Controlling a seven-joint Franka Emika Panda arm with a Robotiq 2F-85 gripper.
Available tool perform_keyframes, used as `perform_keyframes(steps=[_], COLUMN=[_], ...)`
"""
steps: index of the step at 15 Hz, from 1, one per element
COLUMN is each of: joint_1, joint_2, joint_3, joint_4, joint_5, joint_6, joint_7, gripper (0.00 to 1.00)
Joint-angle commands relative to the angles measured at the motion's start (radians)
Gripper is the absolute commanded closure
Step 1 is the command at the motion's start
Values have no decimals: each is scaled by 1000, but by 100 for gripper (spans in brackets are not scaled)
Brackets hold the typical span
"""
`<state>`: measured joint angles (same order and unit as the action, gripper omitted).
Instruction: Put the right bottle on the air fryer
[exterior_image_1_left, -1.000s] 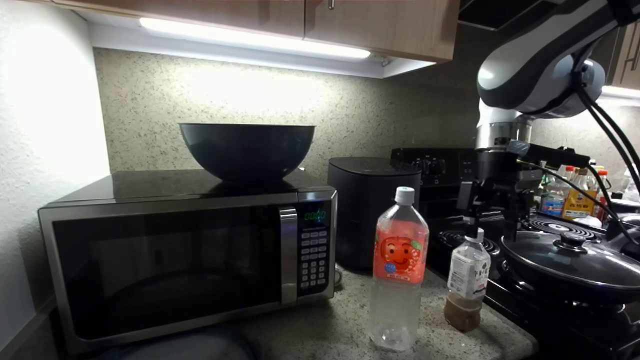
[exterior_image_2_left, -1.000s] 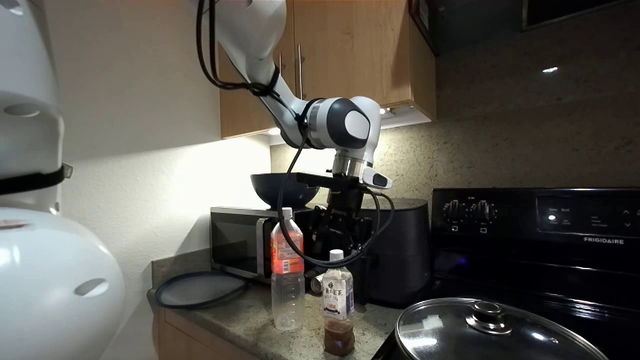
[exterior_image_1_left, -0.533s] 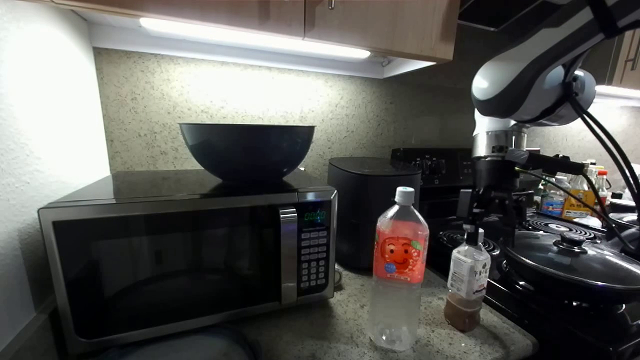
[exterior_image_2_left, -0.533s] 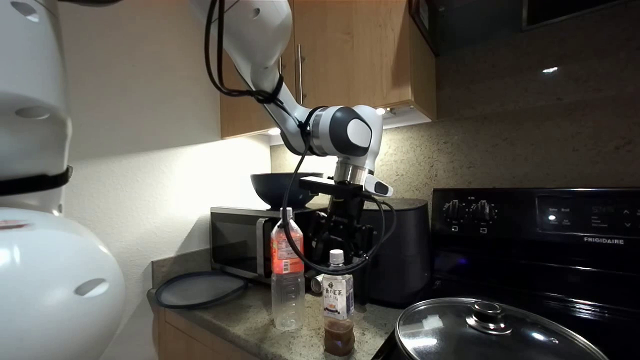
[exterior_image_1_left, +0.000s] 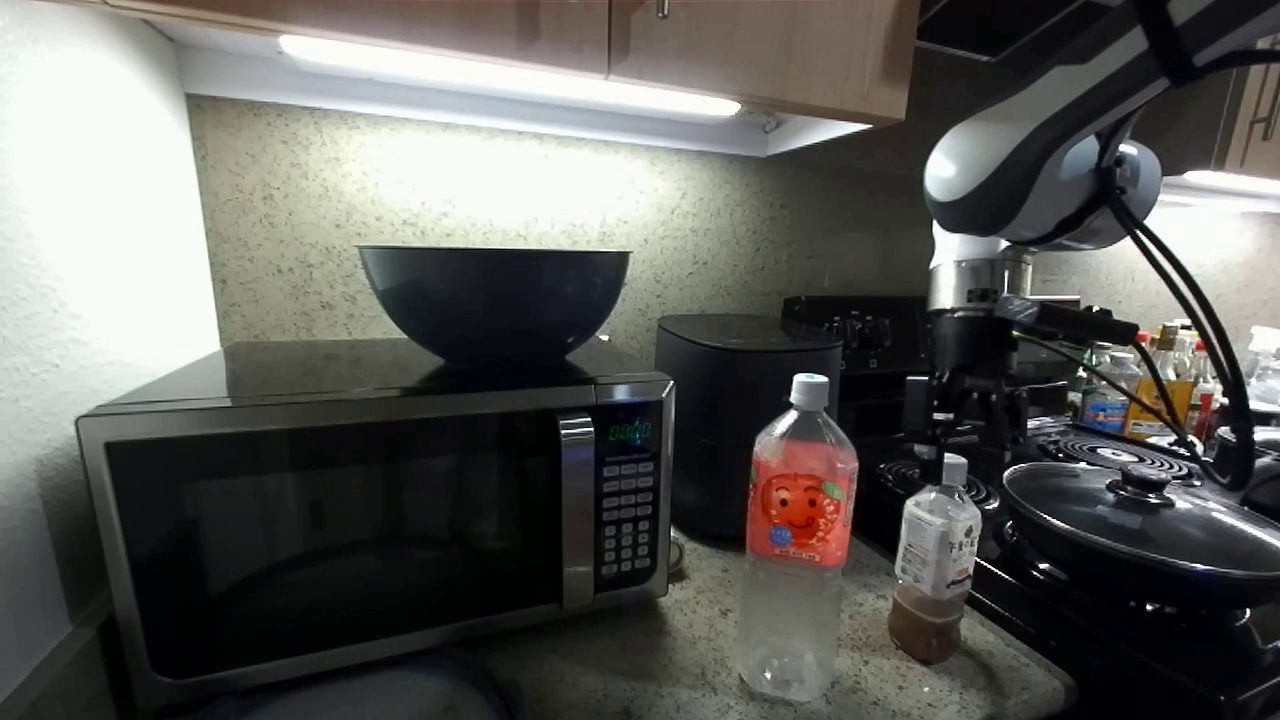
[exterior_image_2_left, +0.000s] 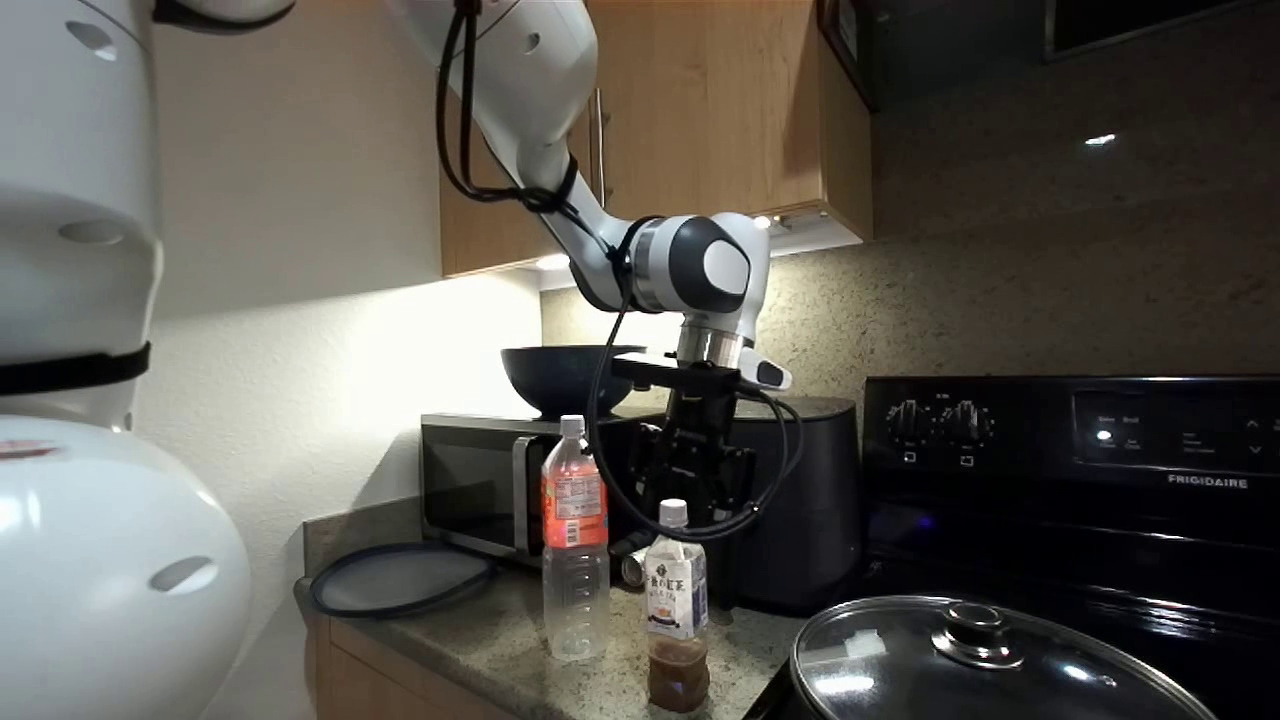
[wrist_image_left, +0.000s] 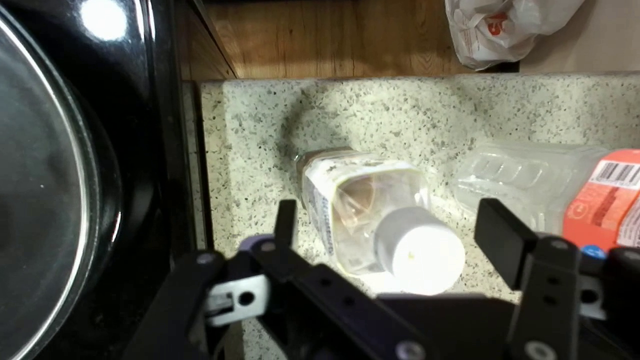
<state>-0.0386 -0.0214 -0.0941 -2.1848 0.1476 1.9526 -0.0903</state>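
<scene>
speckled counter (wrist_image_left: 250, 200), claw (wrist_image_left: 394, 232) spread, small white-capped bottle (wrist_image_left: 367, 215) upright, seemingly just beneath it

- In the wrist view, between the fingers (wrist_image_left: 502, 245) of the tool (wrist_image_left: 394, 231): the tea bottle (wrist_image_left: 367, 215), on the table (wrist_image_left: 260, 140).
- In both exterior views, left of the tool: the larger bottle (exterior_image_1_left: 798, 540), and the bowl (exterior_image_1_left: 495, 300) on the microwave (exterior_image_1_left: 330, 540).
- Right of it in both: the lidded pan (exterior_image_1_left: 1140, 535) on the stove (exterior_image_2_left: 1030, 435).
- In an exterior view, behind the tool: the air fryer (exterior_image_2_left: 800, 520).
</scene>
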Motion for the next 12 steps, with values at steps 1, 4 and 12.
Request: perform_keyframes(steps=[1,4,12], joint_1=[-14,-16,-23], joint_2=[25,35,42], joint_3=[5,4,0], joint_4=[36,50,67], joint_5=[2,2,-6], joint_6=[-23,-26,-30], joint_7=[-40,-41,-14], gripper=[41,61,88])
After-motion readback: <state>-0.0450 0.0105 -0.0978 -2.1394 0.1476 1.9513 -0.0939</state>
